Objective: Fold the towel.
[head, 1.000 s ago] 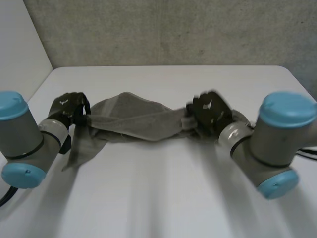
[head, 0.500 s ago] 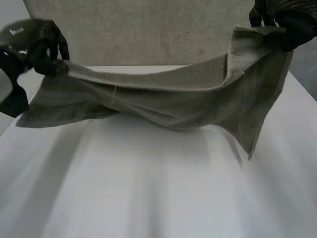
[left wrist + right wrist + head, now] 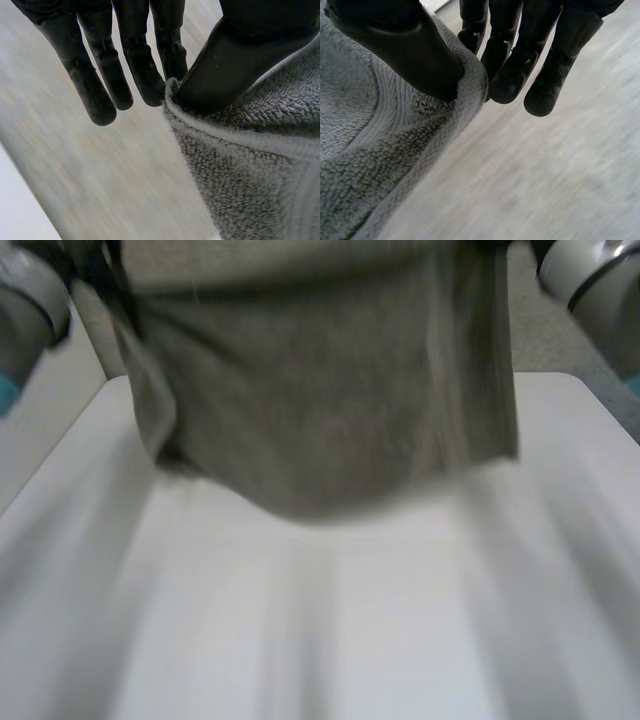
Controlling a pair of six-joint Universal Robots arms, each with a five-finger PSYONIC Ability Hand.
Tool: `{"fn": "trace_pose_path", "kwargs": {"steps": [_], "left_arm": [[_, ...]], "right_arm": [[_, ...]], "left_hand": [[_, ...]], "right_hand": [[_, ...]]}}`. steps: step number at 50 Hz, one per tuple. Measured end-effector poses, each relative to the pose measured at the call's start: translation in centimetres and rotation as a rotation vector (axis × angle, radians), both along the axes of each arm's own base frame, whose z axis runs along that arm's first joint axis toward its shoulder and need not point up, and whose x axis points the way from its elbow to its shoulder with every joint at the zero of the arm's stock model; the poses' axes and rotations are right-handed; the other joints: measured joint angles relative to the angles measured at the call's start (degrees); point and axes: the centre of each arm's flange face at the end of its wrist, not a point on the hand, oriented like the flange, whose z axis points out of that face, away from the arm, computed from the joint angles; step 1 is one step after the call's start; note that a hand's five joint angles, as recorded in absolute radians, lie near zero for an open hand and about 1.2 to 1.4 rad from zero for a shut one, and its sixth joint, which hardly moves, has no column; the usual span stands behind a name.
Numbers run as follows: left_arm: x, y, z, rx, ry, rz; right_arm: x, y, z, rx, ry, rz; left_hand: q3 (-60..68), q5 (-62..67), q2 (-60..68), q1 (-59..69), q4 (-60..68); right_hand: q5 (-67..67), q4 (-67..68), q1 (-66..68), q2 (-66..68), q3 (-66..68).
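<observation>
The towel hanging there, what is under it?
Under the towel is the white table, over which it hangs. The towel hides the table's far middle and part of the wall behind. The left hand and the right hand each pinch its upper edge.

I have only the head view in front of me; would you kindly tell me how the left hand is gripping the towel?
Observer: The left hand pinches the towel at its hemmed edge, between its thumb and a finger.
Operator: Thank you, and the right hand?
Observer: The right hand pinches a rolled edge likewise, thumb against fingers.
Operator: Are the other fingers in the cloth?
Observer: No, on both hands they hang straight beside it, clear of it.
</observation>
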Motion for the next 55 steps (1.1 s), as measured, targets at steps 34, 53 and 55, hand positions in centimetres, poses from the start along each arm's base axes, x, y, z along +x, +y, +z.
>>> {"fn": "trace_pose_path", "kwargs": {"steps": [34, 53, 55], "left_arm": [[1.5, 10.3, -22.7, 0.67, -0.168, -0.197], [1.2, 10.2, -26.0, 0.587, -0.294, -0.163], [1.4, 10.0, -26.1, 0.573, -0.293, -0.135]], "right_arm": [[-5.5, 5.5, -20.5, 0.573, 0.596, 0.024], [-9.1, 3.9, -23.3, 0.698, 0.292, -0.124], [-9.0, 4.0, -23.5, 0.695, 0.289, -0.121]], "left_hand": [[0.0, 0.0, 0.2, 0.0, 0.0], [1.2, -32.2, -33.1, -28.9, -33.8], [0.2, -33.5, -34.4, -30.0, -35.1]], "right_hand": [[0.0, 0.2, 0.0, 0.0, 0.1], [0.0, 0.2, 0.0, 0.0, 0.1], [0.0, 0.2, 0.0, 0.0, 0.1]]}}
